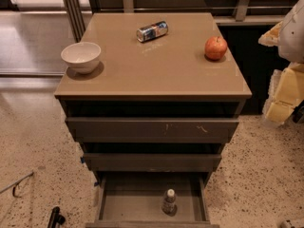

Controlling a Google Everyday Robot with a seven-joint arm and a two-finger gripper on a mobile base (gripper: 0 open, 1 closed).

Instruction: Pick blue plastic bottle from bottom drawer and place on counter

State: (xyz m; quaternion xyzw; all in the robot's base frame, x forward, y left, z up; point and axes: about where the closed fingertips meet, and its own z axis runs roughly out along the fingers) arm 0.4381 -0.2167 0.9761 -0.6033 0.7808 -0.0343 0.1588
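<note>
Desk (152, 75) carries three things: one white bowl (81, 56) at the left, one can (152, 31) lying on its side at the back, one apple (215, 48) at the right. Of three drawers, the bottom drawer (109, 198) is pulled out, with one blue plastic bottle (169, 202) upright inside. The gripper (278, 75) hangs at the right edge, well apart from the bottle, fingers spread and holding nothing.
</note>
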